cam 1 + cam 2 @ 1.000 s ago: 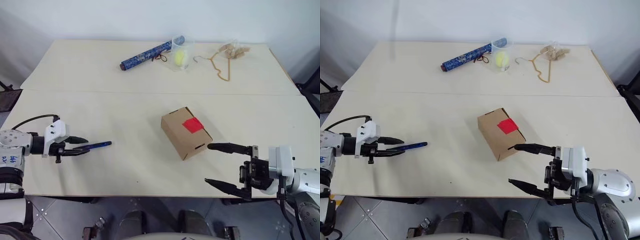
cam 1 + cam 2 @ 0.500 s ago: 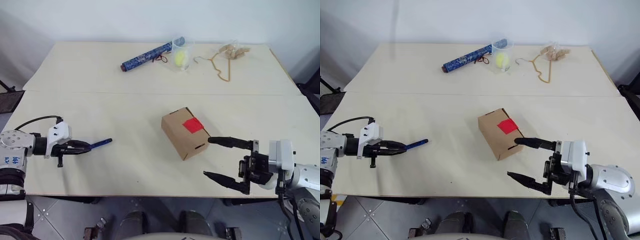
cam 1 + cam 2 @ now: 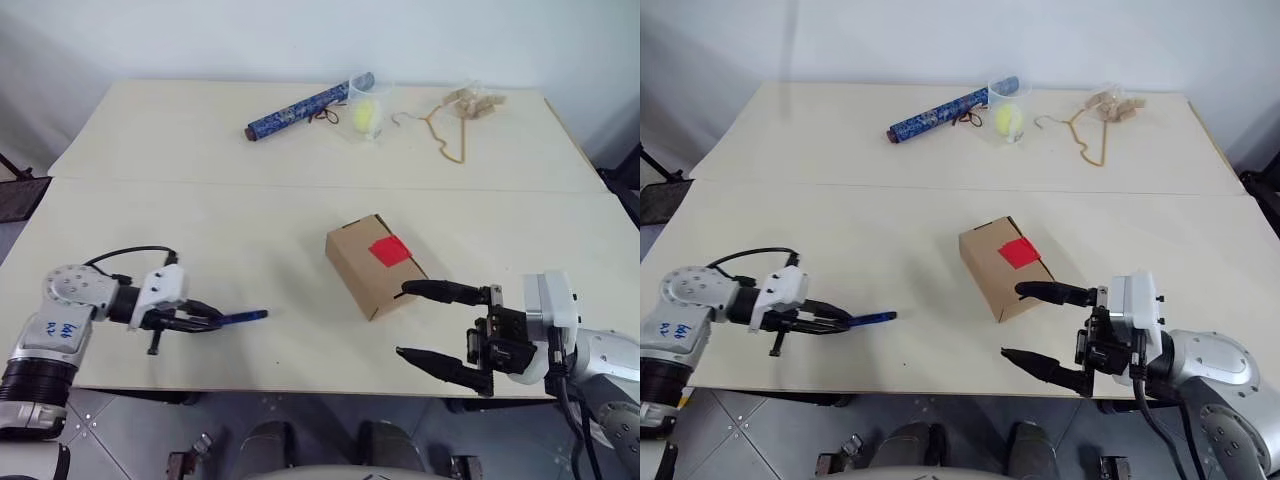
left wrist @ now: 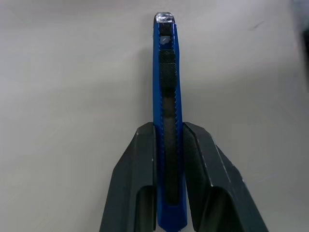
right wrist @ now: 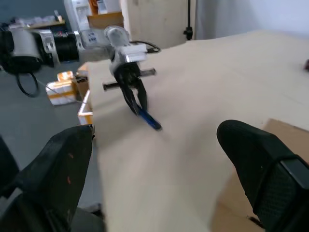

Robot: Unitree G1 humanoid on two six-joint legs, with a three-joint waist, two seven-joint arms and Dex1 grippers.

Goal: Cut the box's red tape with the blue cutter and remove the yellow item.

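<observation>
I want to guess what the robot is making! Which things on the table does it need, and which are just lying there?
Needed:
- small brown cardboard box
- red square tape patch on top of it
- slim blue cutter, in the left gripper

Just lying at the far edge:
- dark-blue patterned roll
- clear plastic cup with yellow-green ball
- thin wire hanger
- small tan wooden pieces

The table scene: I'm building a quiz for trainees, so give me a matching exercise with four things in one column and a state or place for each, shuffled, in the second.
Things:
1. blue cutter
2. red tape
3. right gripper
4. yellow-green ball

States or places:
A. inside a clear cup at the table's far side
B. jaws wide open, beside the box
C. clamped in the left gripper
D. stuck on the box's top face

Pairs: 1-C, 2-D, 3-B, 4-A
</observation>
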